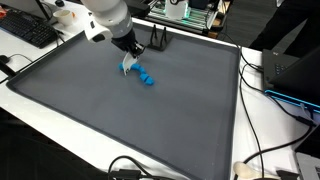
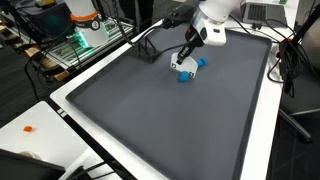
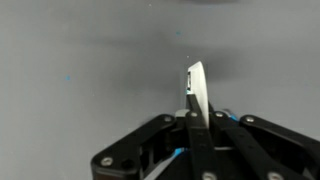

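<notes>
My gripper (image 1: 128, 58) hangs just above the dark grey mat (image 1: 110, 110), shut on a thin white flat piece (image 1: 126, 67). In the wrist view this white piece (image 3: 197, 85) stands edge-on between the closed fingers (image 3: 193, 125), with a small blue mark near the fingers. A lumpy blue object (image 1: 147, 78) lies on the mat right beside the white piece. In an exterior view the blue object (image 2: 191, 72) sits under the gripper (image 2: 186, 57), next to the white piece (image 2: 178, 66); I cannot tell whether they touch.
A white table rim (image 1: 60, 120) frames the mat. A black keyboard (image 1: 28, 30) lies at the far left, a laptop (image 1: 296, 75) and cables (image 1: 262, 80) on the right. A wire rack with equipment (image 2: 85, 35) stands behind; a small orange item (image 2: 29, 128) lies on a separate white table.
</notes>
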`<action>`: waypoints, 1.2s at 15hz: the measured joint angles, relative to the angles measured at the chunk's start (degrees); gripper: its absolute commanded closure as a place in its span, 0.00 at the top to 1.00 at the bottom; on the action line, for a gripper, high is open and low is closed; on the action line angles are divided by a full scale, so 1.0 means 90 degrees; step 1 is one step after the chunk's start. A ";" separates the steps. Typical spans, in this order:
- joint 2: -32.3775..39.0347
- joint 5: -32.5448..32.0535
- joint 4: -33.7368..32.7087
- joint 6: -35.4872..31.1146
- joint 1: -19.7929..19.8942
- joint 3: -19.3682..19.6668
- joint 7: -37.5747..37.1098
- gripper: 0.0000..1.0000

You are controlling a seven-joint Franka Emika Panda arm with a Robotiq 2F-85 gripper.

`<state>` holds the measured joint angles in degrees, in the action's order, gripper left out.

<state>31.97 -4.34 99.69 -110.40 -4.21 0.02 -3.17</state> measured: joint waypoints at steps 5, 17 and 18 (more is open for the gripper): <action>-0.0152 0.0033 0.0009 0.0330 0.0022 0.0000 0.0000 0.01; -0.1442 0.1253 0.0789 0.0411 0.0249 0.0043 -0.1122 0.01; -0.1569 0.1399 0.0927 0.0386 0.0258 0.0059 -0.1349 0.01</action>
<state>17.85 8.25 108.03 -106.93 -1.89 0.56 -15.31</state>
